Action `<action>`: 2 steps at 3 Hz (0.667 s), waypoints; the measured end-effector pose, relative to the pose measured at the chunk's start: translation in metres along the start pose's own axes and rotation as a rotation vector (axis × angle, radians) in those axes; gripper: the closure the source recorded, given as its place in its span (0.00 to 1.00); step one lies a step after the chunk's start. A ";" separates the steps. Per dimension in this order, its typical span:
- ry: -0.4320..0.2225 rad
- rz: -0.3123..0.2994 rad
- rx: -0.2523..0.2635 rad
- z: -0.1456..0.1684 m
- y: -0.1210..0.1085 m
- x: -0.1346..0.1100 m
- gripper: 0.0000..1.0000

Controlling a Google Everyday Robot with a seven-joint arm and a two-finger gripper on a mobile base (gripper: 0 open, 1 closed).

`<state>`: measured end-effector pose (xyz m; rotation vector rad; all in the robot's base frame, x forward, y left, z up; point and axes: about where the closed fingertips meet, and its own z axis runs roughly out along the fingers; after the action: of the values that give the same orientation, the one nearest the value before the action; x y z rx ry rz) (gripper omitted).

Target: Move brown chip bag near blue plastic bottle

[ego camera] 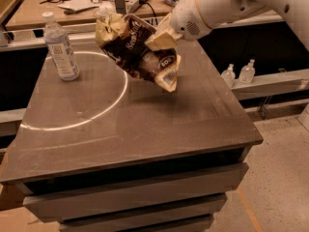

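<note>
Smooth white rounded arm (pixel 217 4); cream, perhaps padded, jaws at its tip.

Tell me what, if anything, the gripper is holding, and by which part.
The gripper holds the brown chip bag by its upper right edge, with the bag hanging tilted above the table.

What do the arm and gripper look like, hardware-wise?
Arm: glossy white, thick rounded shells, with a small grey perforated patch near the wrist. Gripper, upper centre of the view above the table: pale cream, flat and angular. No cables or markings visible.

Three bottles (pixel 60 47) (pixel 228 75) (pixel 247 71), one bag (pixel 137 52), pincer (pixel 161 36) on bag
</note>
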<state>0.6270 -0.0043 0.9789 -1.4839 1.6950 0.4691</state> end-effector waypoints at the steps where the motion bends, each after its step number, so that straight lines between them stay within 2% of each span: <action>1: 0.003 -0.033 -0.036 0.041 -0.005 -0.028 1.00; 2: 0.024 -0.060 -0.062 0.067 -0.006 -0.039 1.00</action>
<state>0.6532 0.0679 0.9700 -1.5862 1.6622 0.4773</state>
